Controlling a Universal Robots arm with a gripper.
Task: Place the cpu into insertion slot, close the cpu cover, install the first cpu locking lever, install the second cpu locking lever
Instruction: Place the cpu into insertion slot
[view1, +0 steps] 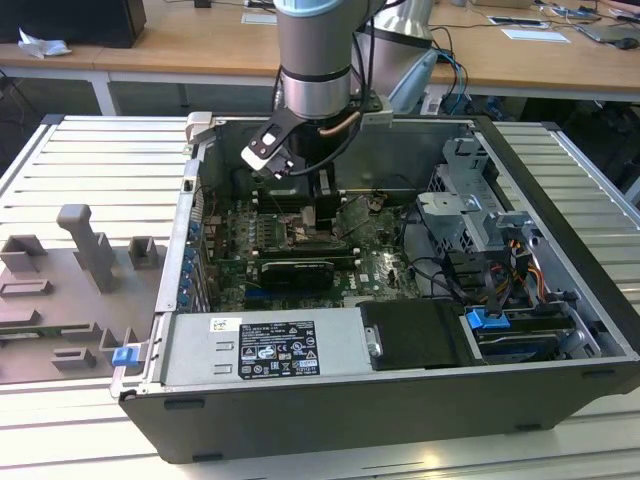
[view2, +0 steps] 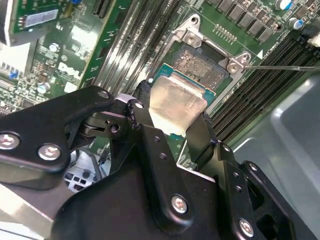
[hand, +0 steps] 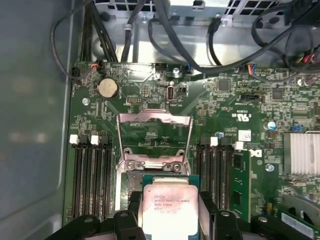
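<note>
Observed from above: the arm (view1: 315, 60) reaches down into the open computer case (view1: 350, 425), with its gripper (view1: 312, 212) over the motherboard (view1: 385, 270) near the case's middle. Reading the exterior view as a dial centred on the gripper, the power supply (view1: 260, 345) lies at 6 o'clock. The drive cage (view1: 470, 215) is at 3 o'clock, and a grey fixture board (view1: 70, 290) outside the case is at 8 o'clock.

Claw: clenched on the cpu (view2: 176, 100), with the black fingers (view2: 202, 137) pressed against two opposite edges and the chip's metal face toward the camera in the second wrist view. The cpu sits just beside the insertion slot (view2: 205, 62), overlapping its near rim. Whether it touches the socket cannot be told. Most of the slot's contact field is uncovered.

In the first wrist view the cpu cover (hand: 155, 118) stands swung open on its hinge edge, clear of the socket. Memory slots (hand: 92, 175) flank the socket on both sides.
</note>
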